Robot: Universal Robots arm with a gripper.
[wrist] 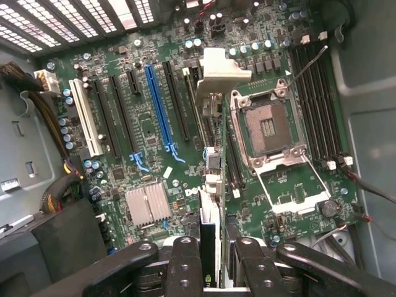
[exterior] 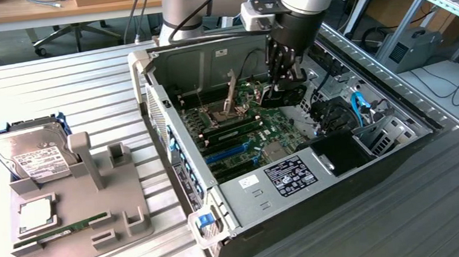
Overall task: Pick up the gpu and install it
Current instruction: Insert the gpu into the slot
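Observation:
My gripper (exterior: 285, 79) reaches down into the open computer case (exterior: 174, 138). In the wrist view the gripper (wrist: 210, 269) is shut on the gpu (wrist: 211, 185), a thin black card seen edge-on between the two black fingers (wrist: 185, 263). Its light metal bracket (wrist: 221, 68) points away from the wrist. The card hangs above the green motherboard (wrist: 148, 142), over the black slots between the blue slot (wrist: 158, 102) and the open CPU socket (wrist: 269, 127). In the exterior view the gpu (exterior: 280, 96) is a dark shape under the fingers, a little above the board.
Outside the case, at the exterior view's left, a grey fixture (exterior: 81, 199) carries a silver hard drive (exterior: 30, 153), a square chip (exterior: 35, 215) and a green memory stick (exterior: 62, 228). Cable bundles (wrist: 52, 124) and case walls border the motherboard. Memory slots (wrist: 315, 93) lie beyond the socket.

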